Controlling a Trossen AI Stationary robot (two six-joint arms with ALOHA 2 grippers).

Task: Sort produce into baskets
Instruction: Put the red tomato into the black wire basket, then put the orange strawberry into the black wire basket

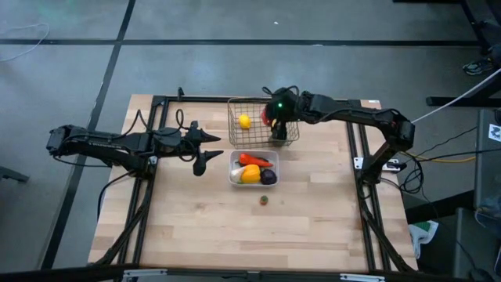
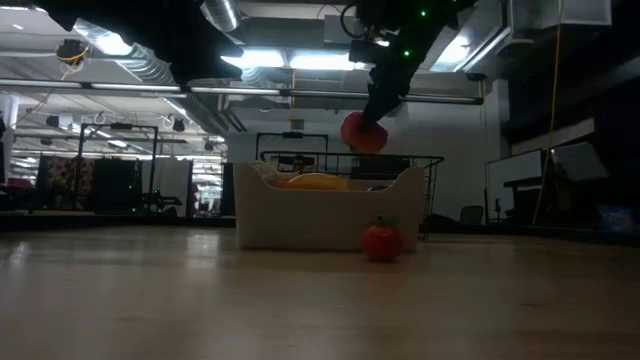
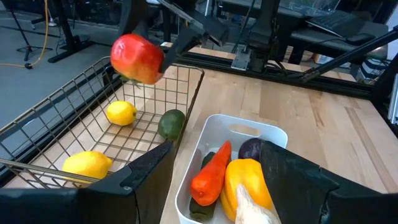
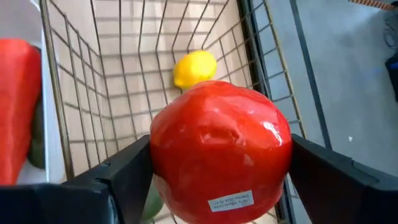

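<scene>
My right gripper point(image 1: 274, 119) hangs over the wire basket point(image 1: 291, 133), shut on a big red fruit point(image 4: 221, 149) with a sticker. In the basket lie two lemons point(image 3: 121, 113) point(image 3: 87, 165) and a dark green avocado point(image 3: 171, 123). The white tray point(image 1: 232, 176) beside it holds an orange carrot point(image 3: 211, 174), a yellow pepper point(image 3: 245, 180), a purple ball point(image 3: 250, 148) and white garlic point(image 3: 252, 210). A small red tomato point(image 1: 264, 200) rests on the table near the tray. My left gripper point(image 1: 210, 150) waits open, left of the tray. My right gripper pinches the red fruit between its two fingers, one finger point(image 4: 121, 177) on each of two opposite sides point(image 4: 160, 155). The fingers come slanting down from above. The fruit is lifted clear, hanging above the basket's rim point(image 2: 364, 132).
Black frame rails point(image 1: 362, 157) run along the table's left and right sides. Bare wood point(image 1: 196, 227) lies in front of the tray. The right arm point(image 1: 352, 113) reaches across the far right part of the table.
</scene>
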